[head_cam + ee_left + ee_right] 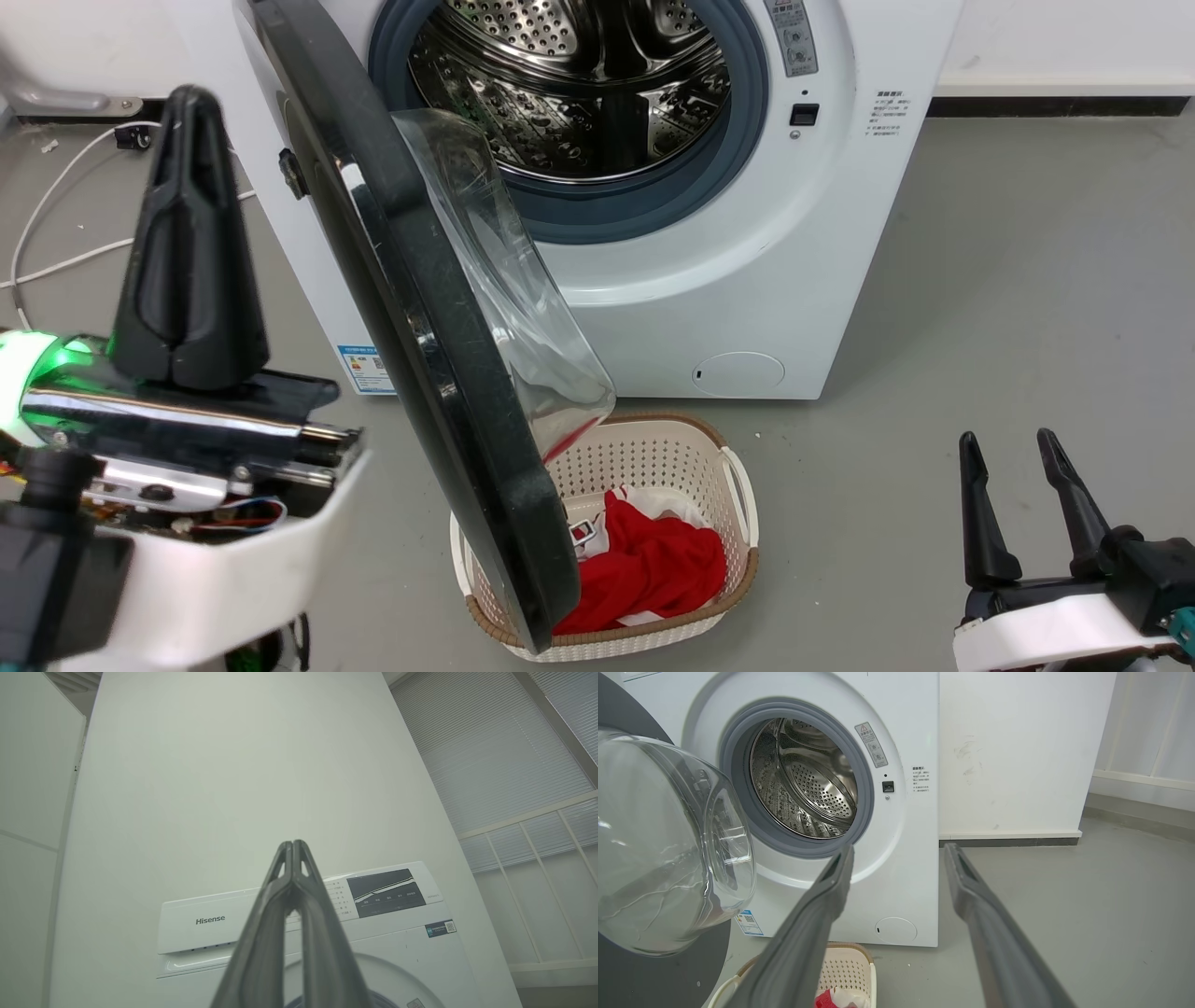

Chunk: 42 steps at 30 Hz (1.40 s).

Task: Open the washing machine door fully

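The washing machine door (411,308), a glossy black disc with a bulging clear glass bowl (658,854), stands swung out from the white machine (747,280) at roughly a right angle, hinged on the left. The steel drum (579,84) lies exposed behind it. My left gripper (191,103) is shut and empty, raised to the left of the door's outer face and apart from it; in the left wrist view its tips (293,845) point up at the control panel. My right gripper (1004,446) is open and empty, low at the right, away from the door.
A white laundry basket (738,485) holding red cloth (653,569) sits on the grey floor right under the door's lower edge. A white cable (56,252) lies on the floor at the left. A white wall (1017,751) stands beside the machine.
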### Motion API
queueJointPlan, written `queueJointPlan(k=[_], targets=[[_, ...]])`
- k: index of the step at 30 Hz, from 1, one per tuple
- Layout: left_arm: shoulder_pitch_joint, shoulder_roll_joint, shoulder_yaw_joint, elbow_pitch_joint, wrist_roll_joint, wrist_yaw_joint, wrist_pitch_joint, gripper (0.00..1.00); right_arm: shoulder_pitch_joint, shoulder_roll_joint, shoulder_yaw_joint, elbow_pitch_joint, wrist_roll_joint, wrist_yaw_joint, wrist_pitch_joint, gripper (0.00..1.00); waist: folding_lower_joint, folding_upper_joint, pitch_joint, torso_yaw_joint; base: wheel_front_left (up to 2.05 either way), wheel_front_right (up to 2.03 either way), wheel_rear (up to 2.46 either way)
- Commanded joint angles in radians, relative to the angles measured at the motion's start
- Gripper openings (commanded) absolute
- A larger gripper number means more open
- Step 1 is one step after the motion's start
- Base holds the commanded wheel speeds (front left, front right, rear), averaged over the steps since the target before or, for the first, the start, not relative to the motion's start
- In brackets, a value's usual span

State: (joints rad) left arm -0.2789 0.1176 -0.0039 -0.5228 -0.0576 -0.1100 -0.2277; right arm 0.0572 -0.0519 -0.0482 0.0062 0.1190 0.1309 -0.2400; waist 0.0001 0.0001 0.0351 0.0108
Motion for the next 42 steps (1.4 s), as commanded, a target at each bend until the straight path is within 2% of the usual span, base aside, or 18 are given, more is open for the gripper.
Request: queueJointPlan(k=[1,7,11,16,23,30,36,42], targets=[[-0.026,0.003,-0.037,-0.027,-0.007,-0.004,0.016,0.0,-0.006,0.003,-0.002,0.0,-0.002,0.0,0.002,1.0,-0.0001,-0.0001,0.0,-0.001,0.0,0.0,0.0],[-0.046,-0.006,-0.173,-0.099,-0.05,-0.014,0.088,0.0,-0.001,0.003,-0.004,0.001,-0.001,0.0,0.01,1.0,-0.0001,-0.0001,-0.004,-0.005,0.0,0.0,0.0],[-0.001,-0.013,-0.283,-0.13,-0.102,-0.017,0.15,0.0,0.003,0.003,-0.007,0.003,0.002,0.0,0.01,1.0,-0.0001,-0.0001,-0.003,-0.006,0.0,0.0,0.0],[0.073,-0.019,-0.377,-0.113,-0.172,-0.017,0.213,0.0,0.006,0.003,-0.006,0.009,0.008,0.0,0.01,1.0,-0.0001,-0.0001,-0.004,-0.003,0.0,0.0,0.0],[0.199,-0.014,-0.43,-0.051,-0.21,0.007,0.263,0.0,0.011,0.003,0.007,0.024,0.0,0.0,0.019,1.0,-0.0001,-0.0001,-0.013,0.002,0.0,0.0,0.0],[0.349,0.015,-0.468,0.054,-0.233,0.037,0.324,0.0,0.013,0.003,0.018,0.038,0.009,0.0,0.025,1.0,-0.0001,-0.0001,-0.015,0.004,0.0,0.0,0.0],[0.386,0.035,-0.493,0.145,-0.201,0.041,0.311,0.0,0.005,0.003,0.028,0.047,0.011,0.0,0.033,1.0,-0.0001,-0.0001,-0.003,0.006,0.0,0.0,0.0],[0.363,0.029,-0.512,0.255,-0.173,0.047,0.276,0.0,-0.012,0.003,0.041,0.058,0.018,0.0,0.036,1.0,-0.0001,-0.0001,0.002,-0.006,0.0,0.0,0.0]])
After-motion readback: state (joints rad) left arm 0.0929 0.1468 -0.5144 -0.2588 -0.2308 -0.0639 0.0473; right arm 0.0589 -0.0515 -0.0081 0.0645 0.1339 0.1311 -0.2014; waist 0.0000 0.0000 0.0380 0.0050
